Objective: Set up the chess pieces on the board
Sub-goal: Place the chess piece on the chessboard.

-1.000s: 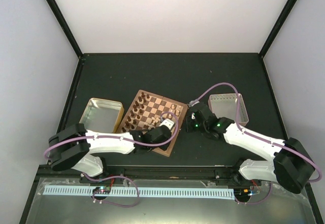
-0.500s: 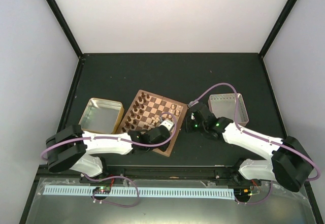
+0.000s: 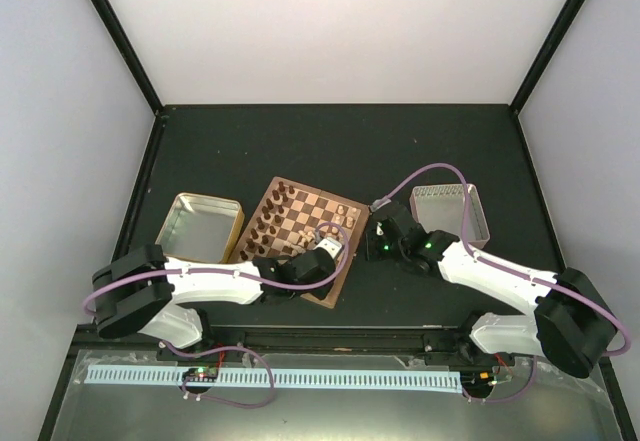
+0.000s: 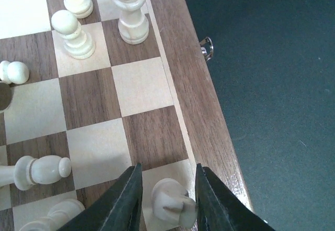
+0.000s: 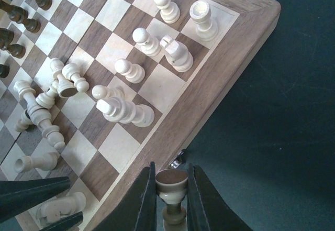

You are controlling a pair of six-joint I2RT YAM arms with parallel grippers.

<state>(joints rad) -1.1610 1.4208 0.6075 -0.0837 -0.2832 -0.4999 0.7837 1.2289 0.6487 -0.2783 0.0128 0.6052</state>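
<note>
at the board's (image 5: 209,92) near right corner the left gripper (image 4: 167,169) has eased its jaws apart since a second ago, and they stand loosely either side of a cream piece (image 4: 170,206) on an edge square. just right of it, the right gripper (image 5: 171,166), barely shifted, is clamped on a flat-topped cream piece (image 5: 171,183) over the dark table (image 5: 282,136) beside the rim. farther in, other cream chessmen (image 5: 123,110) stand or lie toppled, with dark chessmen (image 5: 23,19) at the far left.

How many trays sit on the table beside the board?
2. A gold tin lies left of the board, and a grey tray lies right of it. The view from above shows no third; nothing suggests one is hidden.
</note>
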